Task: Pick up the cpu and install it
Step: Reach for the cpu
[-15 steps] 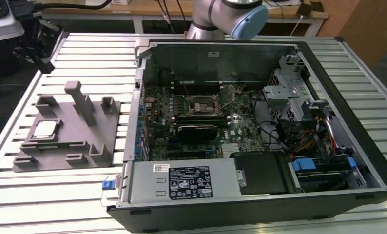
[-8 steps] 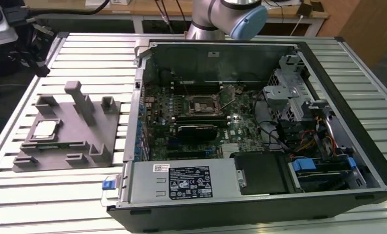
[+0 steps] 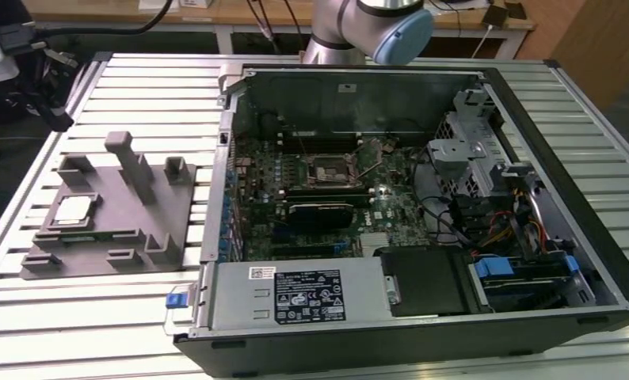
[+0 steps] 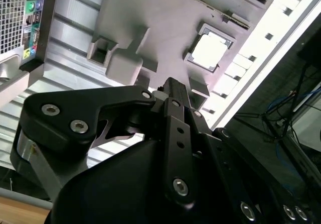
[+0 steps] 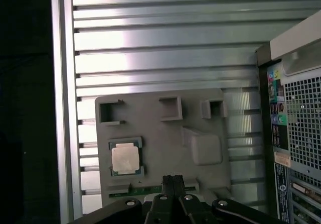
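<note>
The cpu [image 3: 74, 210] is a small pale metal square lying flat in a recess of the grey fixture [image 3: 124, 229], at the exterior view's left on the slatted table. In both wrist views it lies well below the gripper, as the cpu [image 5: 125, 158] and the cpu [image 4: 209, 50]. My gripper [image 5: 173, 180] hangs above the fixture [image 5: 165, 128], off to one side of the chip, its black fingers pressed together and holding nothing. It appears again as the gripper [image 4: 173, 86]. The motherboard socket [image 3: 329, 169] sits inside the open computer case [image 3: 222, 237].
The arm's base [image 3: 341, 32] stands behind the case. The fixture carries upright posts [image 3: 133, 162] and several empty pockets. A power supply [image 3: 293, 297], drive cage [image 3: 473, 158] and cables [image 3: 505, 229] crowd the case. The table edge [image 5: 62, 108] runs beside the fixture.
</note>
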You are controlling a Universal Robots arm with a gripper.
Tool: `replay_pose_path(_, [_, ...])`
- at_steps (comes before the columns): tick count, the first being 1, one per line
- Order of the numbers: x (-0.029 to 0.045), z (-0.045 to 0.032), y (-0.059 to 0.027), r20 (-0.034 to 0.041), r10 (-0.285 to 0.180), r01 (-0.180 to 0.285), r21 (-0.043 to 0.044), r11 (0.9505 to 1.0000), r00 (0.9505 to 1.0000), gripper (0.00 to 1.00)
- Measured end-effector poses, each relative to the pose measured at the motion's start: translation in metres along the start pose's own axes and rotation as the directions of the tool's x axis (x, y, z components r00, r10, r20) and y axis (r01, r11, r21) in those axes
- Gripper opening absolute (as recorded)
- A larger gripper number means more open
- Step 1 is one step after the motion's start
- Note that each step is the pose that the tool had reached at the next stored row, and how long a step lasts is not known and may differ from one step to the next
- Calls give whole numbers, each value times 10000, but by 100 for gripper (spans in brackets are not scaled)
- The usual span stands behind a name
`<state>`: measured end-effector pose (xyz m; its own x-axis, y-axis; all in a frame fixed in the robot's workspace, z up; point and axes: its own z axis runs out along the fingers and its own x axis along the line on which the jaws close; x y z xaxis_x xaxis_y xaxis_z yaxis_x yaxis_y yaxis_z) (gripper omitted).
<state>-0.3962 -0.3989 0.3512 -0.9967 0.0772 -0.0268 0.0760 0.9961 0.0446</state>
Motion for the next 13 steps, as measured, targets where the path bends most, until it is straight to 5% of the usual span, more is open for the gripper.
replay_pose_path(13, [185, 160, -21, -2, 1, -1, 1, 10000, 10000, 11])
